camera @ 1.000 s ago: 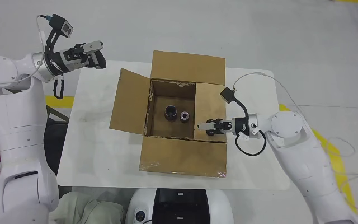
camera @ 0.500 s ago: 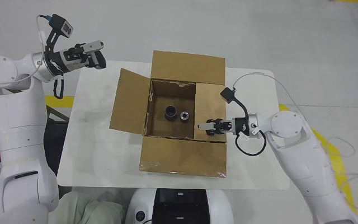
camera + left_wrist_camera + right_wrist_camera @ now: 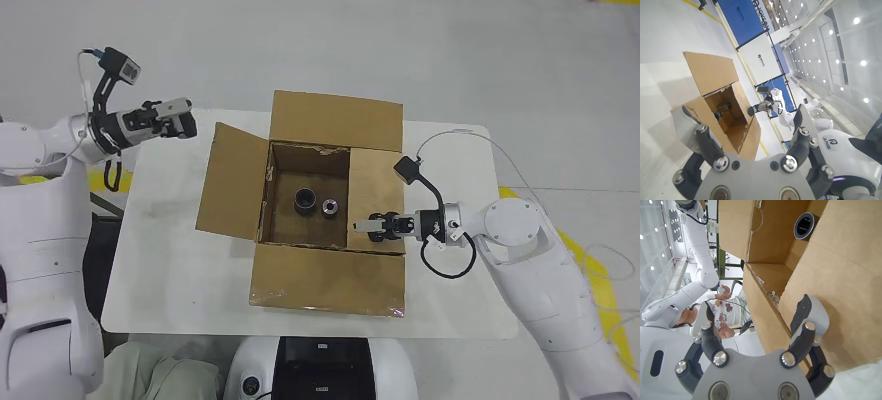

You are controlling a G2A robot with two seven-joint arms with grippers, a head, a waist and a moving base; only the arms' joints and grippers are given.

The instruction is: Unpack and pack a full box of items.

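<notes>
The cardboard box (image 3: 268, 200) sits in the middle of the white counter (image 3: 160, 250), open, with three flaps folded outward and the right one folded in over part of the opening. Down on its floor lie two small metal cylinders side by side: a dark ring-shaped one (image 3: 305, 202) and, just beside it on the robot's right, a smaller silvery one (image 3: 330, 207). They are close together, though I cannot tell if they touch. The right claw (image 3: 358, 226) is over the box's right flap (image 3: 377, 195), near the edge of the opening and pointing in toward the cylinders. Its fingers are spread apart with nothing between them, and I cannot say whether either one rests on the cardboard. The left claw (image 3: 190, 117) is well apart from the box, above the far left corner of the counter, and points toward the left flap (image 3: 232, 193). It too is released, fingers wide and holding nothing.
</notes>
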